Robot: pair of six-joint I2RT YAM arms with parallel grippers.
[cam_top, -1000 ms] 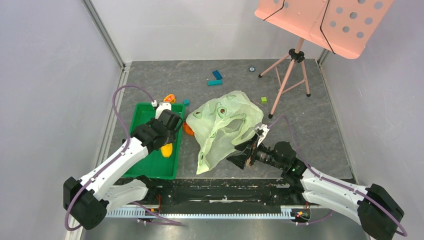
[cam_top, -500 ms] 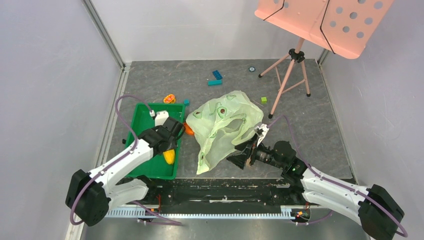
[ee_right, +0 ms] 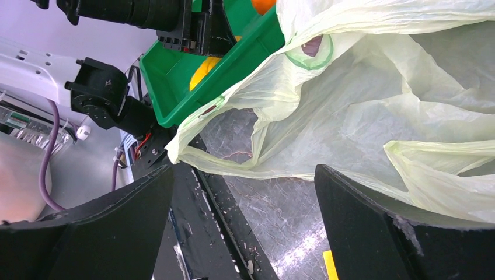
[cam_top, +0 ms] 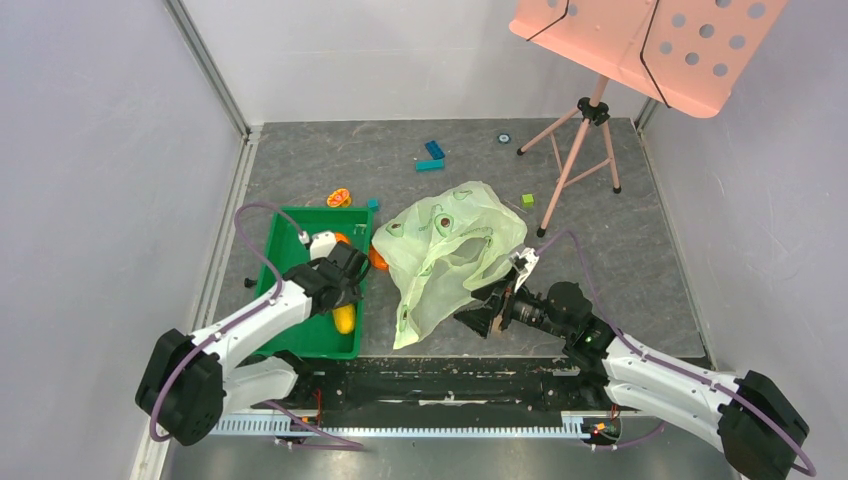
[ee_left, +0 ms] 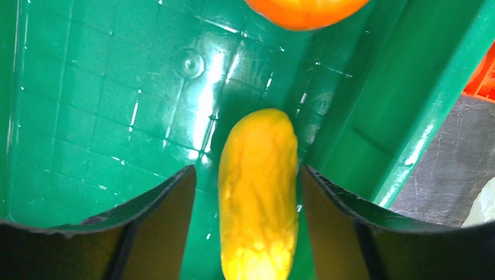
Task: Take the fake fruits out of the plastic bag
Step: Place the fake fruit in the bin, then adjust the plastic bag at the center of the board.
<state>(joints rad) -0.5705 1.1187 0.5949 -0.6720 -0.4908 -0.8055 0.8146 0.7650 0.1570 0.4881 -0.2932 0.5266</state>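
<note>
A yellow oblong fake fruit [cam_top: 343, 319] [ee_left: 258, 186] lies on the floor of the green tray [cam_top: 290, 235] [ee_left: 87, 116], near its right wall. My left gripper [cam_top: 342, 300] [ee_left: 246, 169] straddles it, open, with a gap showing on each side. A round orange fruit [ee_left: 303, 9] [cam_top: 341, 239] sits farther back in the tray. The pale green plastic bag [cam_top: 445, 250] [ee_right: 373, 99] lies crumpled in the middle. My right gripper [cam_top: 492, 295] [ee_right: 244, 172] stands open at the bag's near right edge, holding nothing. I see no fruit through the bag.
A flat orange piece [cam_top: 377, 258] lies between tray and bag, and another orange piece [cam_top: 339, 196] behind the tray. Blue blocks [cam_top: 432, 155] and a green block [cam_top: 527, 200] lie at the back. A pink music stand's tripod [cam_top: 590, 110] stands back right.
My left gripper lowered the yellow fruit into the tray, then its jaws widened, leaving the fruit on the tray floor. The right arm and the bag have not moved.
</note>
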